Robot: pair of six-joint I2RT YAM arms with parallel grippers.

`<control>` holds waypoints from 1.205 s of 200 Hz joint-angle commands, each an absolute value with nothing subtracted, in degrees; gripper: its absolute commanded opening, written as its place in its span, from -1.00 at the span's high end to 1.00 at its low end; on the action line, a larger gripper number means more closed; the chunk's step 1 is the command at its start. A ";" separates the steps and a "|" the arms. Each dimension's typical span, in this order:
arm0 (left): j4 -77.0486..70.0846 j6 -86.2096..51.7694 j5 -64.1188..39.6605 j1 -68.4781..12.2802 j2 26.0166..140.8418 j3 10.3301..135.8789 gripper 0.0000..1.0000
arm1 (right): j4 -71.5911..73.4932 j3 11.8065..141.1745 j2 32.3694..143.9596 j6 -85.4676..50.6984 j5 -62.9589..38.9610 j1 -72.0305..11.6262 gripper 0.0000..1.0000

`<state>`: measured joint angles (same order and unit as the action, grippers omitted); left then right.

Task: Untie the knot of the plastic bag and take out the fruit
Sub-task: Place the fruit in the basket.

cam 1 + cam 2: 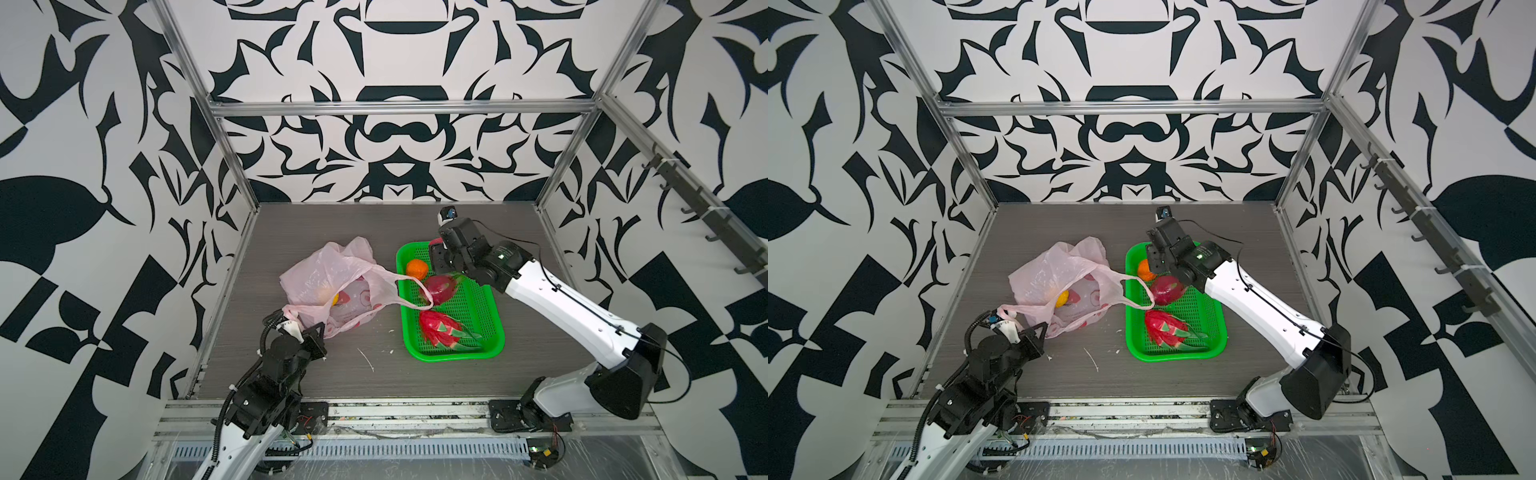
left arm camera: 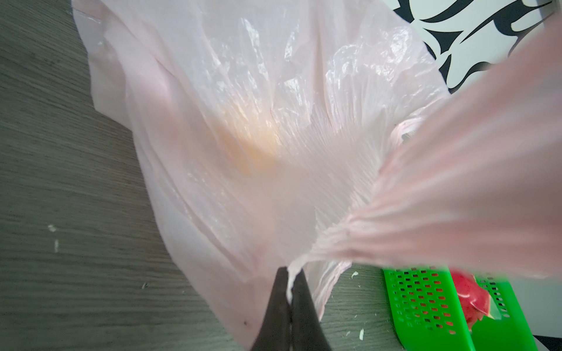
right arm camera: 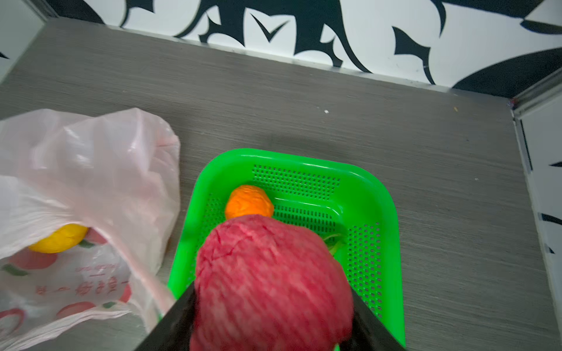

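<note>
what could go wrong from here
The red ball is held in the right jaws over the green basket; released there it might bounce out or knock the orange ball. A bag handle loop lies across the basket against a dragon fruit; if the left jaws, shut on the other handle, pull, it could snag and drag the basket.

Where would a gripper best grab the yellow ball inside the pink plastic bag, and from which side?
Probably across the round yellow ball's bare half, entering from the green perforated basket's side: the thin translucent pink plastic bag's mouth gapes there, while film drapes the ball's other half.
</note>
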<state>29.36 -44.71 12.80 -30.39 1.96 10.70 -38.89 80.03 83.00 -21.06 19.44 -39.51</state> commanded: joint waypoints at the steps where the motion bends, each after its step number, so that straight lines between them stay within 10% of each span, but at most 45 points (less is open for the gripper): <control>1: 28.30 -44.13 13.04 -30.56 2.15 10.11 1.00 | -34.41 77.24 84.67 -20.45 17.27 -36.36 0.48; 155: 28.32 -44.39 13.30 -30.55 2.65 10.11 1.00 | -26.36 76.37 103.76 -23.41 16.79 -27.92 0.51; 241: 27.56 -44.12 12.93 -30.56 3.56 10.11 1.00 | -26.37 76.43 106.44 -23.97 17.09 -26.77 0.14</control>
